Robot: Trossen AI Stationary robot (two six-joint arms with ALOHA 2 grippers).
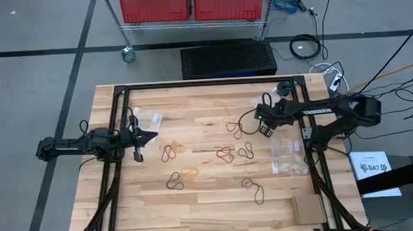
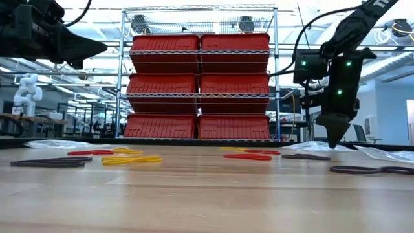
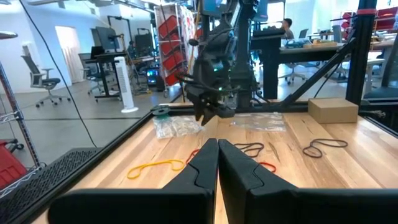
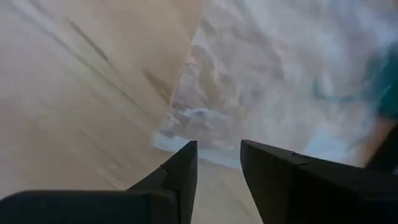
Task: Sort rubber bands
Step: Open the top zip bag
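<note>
Several rubber bands lie flat and scattered on the wooden table: red ones, yellow-tan ones and black ones. In the low view a black band, a yellow band and a red band show. My left gripper is shut and empty, held level well above the table's left part. My right gripper points down just above the table right of the middle. Its fingers stand a narrow gap apart with nothing between them.
One clear plastic bag lies by the right gripper and fills the upper right of its wrist view; another lies at the far left. A cardboard box sits at the near right corner. A shelf with red bins stands beyond the far edge.
</note>
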